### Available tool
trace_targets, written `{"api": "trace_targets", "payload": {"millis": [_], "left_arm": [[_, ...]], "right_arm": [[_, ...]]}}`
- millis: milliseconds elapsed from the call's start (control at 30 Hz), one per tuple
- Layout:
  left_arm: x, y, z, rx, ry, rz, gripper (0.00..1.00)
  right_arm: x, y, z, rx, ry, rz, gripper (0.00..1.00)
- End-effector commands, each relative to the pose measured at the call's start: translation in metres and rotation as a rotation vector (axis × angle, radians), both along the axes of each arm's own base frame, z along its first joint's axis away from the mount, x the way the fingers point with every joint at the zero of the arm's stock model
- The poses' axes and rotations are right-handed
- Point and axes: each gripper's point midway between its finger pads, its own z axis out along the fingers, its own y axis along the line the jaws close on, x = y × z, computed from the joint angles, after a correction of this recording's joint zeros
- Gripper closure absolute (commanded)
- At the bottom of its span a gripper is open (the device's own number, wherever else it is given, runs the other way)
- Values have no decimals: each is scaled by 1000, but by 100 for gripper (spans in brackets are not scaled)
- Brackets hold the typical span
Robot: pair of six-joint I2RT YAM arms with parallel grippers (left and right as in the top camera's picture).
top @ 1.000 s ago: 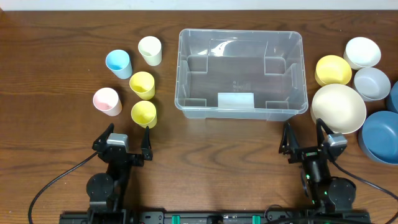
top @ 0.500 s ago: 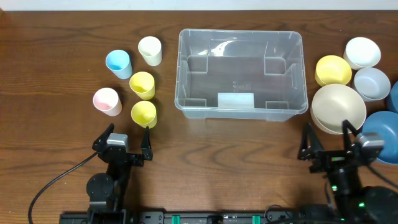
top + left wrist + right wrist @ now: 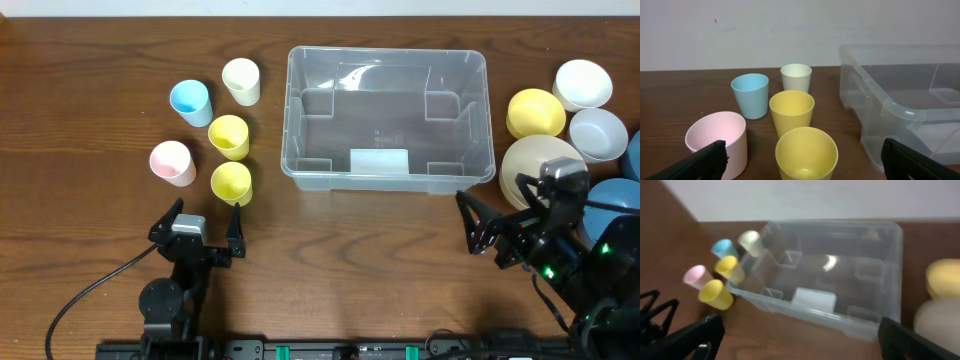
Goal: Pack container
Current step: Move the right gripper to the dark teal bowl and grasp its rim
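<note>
The left gripper [image 3: 207,215] sits low over the table [image 3: 80,290]. Its two fingers are spread wide with nothing between them. Five cups stand just in front of it. The near yellow cup [image 3: 806,152] is closest and the far yellow cup [image 3: 791,112] is behind that. The pink cup [image 3: 716,137] is off to its left. The blue cup [image 3: 750,95] and the cream cup [image 3: 796,77] are farther away.

The container [image 3: 389,52] is ahead of this gripper and to its right. It is see-through with nothing inside. The left wrist view shows only its near corner, from the side.

The right gripper [image 3: 490,228] also has its fingers spread wide, holding nothing. The container is in front of it, a bit to its left. The right wrist view looks down on the whole container and all five cups beyond it.

The big cream bowl [image 3: 535,160] is just by this gripper's right side, partly under the arm. The yellow bowl [image 3: 536,112] is ahead and to its right. The right wrist view shows only the edges of these two. Only the overhead view shows the white bowl [image 3: 582,83], the grey bowl [image 3: 598,133] and the blue bowl [image 3: 615,205], farther right.
</note>
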Motion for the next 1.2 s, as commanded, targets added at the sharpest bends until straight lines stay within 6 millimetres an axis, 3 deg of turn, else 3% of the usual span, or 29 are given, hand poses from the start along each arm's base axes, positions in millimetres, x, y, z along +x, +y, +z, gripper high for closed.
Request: {"api": "trace_targets", "payload": {"millis": [0, 233, 367, 533, 833, 967, 1167], "left_arm": [[-1, -1, -15, 12, 43, -11, 2], [-1, -1, -15, 12, 42, -11, 2], [-1, -1, -15, 12, 42, -11, 2], [-1, -1, -15, 12, 42, -11, 2], [-1, -1, -15, 12, 42, -11, 2], [-1, -1, -15, 12, 42, -11, 2], [-1, -1, -15, 12, 42, -11, 2]], "right_arm": [[14, -28, 4, 0, 85, -200, 1], [39, -43, -15, -73, 387, -284, 1], [51, -52, -31, -19, 479, -359, 1], [58, -86, -36, 107, 515, -558, 1], [41, -153, -44, 186, 541, -808, 1], [36, -176, -62, 220, 600, -889, 1], [27, -197, -99, 405, 743, -1055, 1]]}}
